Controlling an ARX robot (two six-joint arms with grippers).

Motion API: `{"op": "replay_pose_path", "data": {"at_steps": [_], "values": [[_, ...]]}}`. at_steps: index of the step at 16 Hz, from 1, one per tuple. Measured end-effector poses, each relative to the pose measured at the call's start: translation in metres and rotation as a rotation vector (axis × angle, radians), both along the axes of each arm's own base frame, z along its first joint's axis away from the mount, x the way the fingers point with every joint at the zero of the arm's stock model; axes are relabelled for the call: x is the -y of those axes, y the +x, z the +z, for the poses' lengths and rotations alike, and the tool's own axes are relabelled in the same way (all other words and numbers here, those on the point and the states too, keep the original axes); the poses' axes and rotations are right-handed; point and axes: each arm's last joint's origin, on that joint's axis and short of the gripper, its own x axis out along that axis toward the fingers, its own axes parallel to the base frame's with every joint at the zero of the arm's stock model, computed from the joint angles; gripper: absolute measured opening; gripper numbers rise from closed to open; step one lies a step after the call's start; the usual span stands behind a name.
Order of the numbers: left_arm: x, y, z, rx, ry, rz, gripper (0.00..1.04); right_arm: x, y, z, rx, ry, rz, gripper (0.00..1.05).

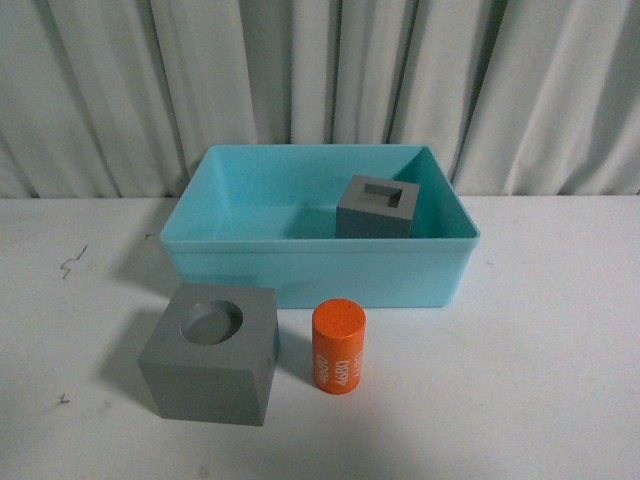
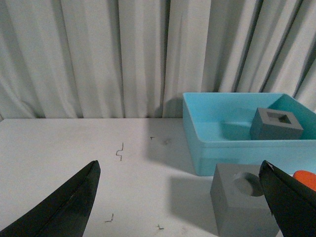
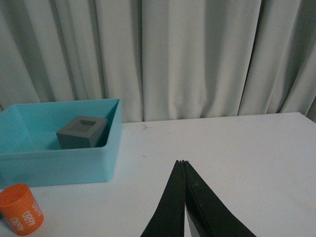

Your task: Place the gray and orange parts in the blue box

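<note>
The far cube (image 1: pixel 376 208) sits inside the box (image 1: pixel 310 270); before the box stand the near cube (image 1: pixel 210 355), left, and the cylinder (image 1: pixel 339 347), right.

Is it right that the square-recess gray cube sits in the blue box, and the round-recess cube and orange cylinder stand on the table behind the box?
Not quite. The round-recess cube and the orange cylinder stand in front of the blue box, on the robot's side, not behind it. The front view shows this. The square-recess cube is inside the box, as you said.
</note>
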Motion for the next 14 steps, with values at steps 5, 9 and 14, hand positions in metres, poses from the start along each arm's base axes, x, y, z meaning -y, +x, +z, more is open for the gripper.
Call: {"op": "replay_pose_path", "data": {"at_steps": [5, 9, 14], "values": [[0.000, 0.000, 0.000, 0.000, 0.000, 0.000, 0.98, 0.000, -0.005, 0.000, 0.002, 0.000, 0.000, 0.02], [0.000, 0.000, 0.000, 0.001, 0.000, -0.001, 0.98, 0.000, -0.018, -0.002, 0.002, 0.000, 0.001, 0.02], [0.000, 0.000, 0.000, 0.000, 0.000, 0.000, 0.98, 0.000, -0.018, -0.004, -0.008, -0.002, 0.002, 0.18]]}}
